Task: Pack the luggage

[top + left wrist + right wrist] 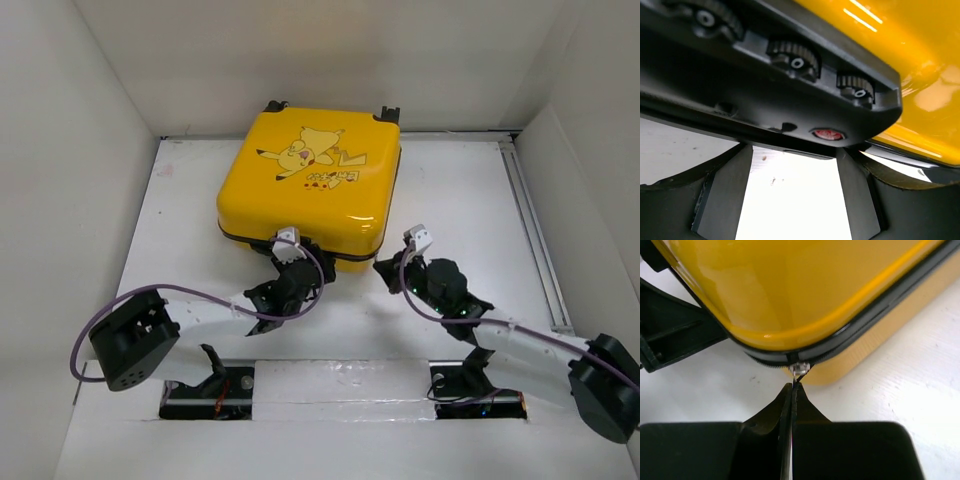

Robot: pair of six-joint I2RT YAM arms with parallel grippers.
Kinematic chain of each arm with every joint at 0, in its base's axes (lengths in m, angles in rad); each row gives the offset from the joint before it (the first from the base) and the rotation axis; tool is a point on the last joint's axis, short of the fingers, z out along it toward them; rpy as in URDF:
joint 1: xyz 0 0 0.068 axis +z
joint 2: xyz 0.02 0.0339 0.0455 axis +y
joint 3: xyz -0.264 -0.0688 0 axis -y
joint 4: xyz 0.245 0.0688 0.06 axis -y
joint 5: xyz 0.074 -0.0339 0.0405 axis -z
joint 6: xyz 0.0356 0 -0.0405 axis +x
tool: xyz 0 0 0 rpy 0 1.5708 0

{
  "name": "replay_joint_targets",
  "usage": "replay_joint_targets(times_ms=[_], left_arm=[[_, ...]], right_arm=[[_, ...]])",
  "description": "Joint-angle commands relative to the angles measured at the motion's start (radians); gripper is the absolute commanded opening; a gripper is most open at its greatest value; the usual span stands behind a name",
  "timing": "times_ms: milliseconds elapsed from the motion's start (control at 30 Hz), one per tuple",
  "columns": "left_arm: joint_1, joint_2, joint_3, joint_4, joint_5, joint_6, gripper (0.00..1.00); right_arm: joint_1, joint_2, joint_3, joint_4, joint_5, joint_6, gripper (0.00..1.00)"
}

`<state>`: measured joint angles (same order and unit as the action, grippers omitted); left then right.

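White table (460,200), white walls (80,130) on three sides. Luggage (310,185) lies flat, lid up, at far centre. My right pincer (791,390) is pinched on the zip pull (799,369) at its near corner. My left pincer (790,200) gapes at the dial lock (795,62).

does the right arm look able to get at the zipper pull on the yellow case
Probably yes: the right gripper, shut, sits right at the zipper pull on the near corner of the luggage, with nothing between.
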<state>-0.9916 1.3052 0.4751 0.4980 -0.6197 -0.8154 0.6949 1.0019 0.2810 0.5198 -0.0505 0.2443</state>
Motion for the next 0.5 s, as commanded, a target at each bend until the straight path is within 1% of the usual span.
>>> replay_joint_targets(times_ms=[0, 100, 167, 333, 367, 433, 467], left_arm=[[0.022, 0.040, 0.077, 0.089, -0.003, 0.038, 0.62], [0.022, 0.062, 0.099, 0.100, 0.006, 0.047, 0.62], [0.022, 0.072, 0.108, 0.100, 0.020, 0.047, 0.62], [0.022, 0.072, 0.108, 0.123, 0.072, 0.038, 0.62], [0.022, 0.072, 0.108, 0.135, 0.072, 0.038, 0.62], [0.022, 0.072, 0.108, 0.136, 0.087, 0.038, 0.62], [0.022, 0.072, 0.108, 0.126, 0.087, 0.038, 0.62]], right_arm=[[0.133, -0.111, -0.019, -0.136, 0.037, 0.082, 0.00], [0.166, -0.071, 0.001, -0.136, 0.047, 0.111, 0.00], [0.201, -0.014, 0.052, -0.116, 0.070, 0.112, 0.00], [0.279, 0.228, 0.200, -0.032, 0.155, 0.156, 0.00], [0.308, 0.266, 0.252, -0.032, 0.223, 0.165, 0.00], [0.318, 0.364, 0.297, -0.004, 0.258, 0.197, 0.00], [0.327, 0.385, 0.314, -0.004, 0.286, 0.207, 0.00]])
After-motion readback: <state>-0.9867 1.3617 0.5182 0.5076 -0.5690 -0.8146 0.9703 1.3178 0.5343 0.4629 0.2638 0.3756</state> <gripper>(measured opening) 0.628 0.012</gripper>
